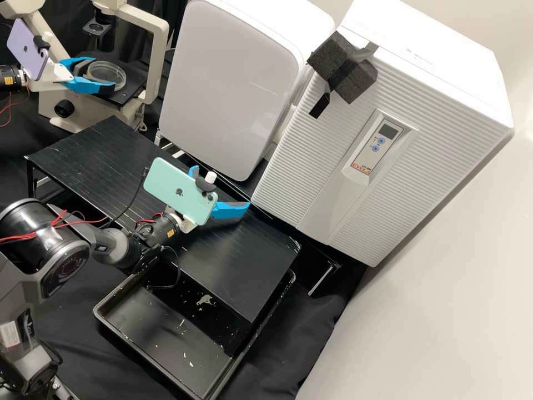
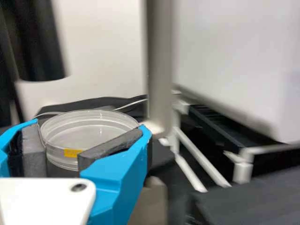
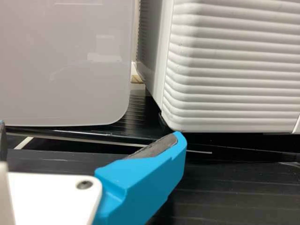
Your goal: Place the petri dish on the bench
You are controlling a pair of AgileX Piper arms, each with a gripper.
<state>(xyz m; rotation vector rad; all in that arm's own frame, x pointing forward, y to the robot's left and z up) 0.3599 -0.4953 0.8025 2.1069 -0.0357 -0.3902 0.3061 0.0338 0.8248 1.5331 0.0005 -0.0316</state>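
Note:
In the high view my left gripper (image 1: 89,75) is at the upper left by the microscope, shut on the clear petri dish (image 1: 106,75). The left wrist view shows the dish (image 2: 89,131), with a small yellow label on its side, held about level between the grey pads of the left gripper (image 2: 96,152). My right gripper (image 1: 222,191) is above the black slatted bench (image 1: 105,161), with its blue fingers spread and nothing between them. In the right wrist view the right gripper (image 3: 86,140) stands open in front of the white appliances.
The cream microscope (image 1: 158,61) stands behind the bench's far left end. A grey-white box (image 1: 227,83) and a ribbed white incubator (image 1: 333,172) line the back. Below the bench's near side lies a black tray (image 1: 166,355) with pale flecks.

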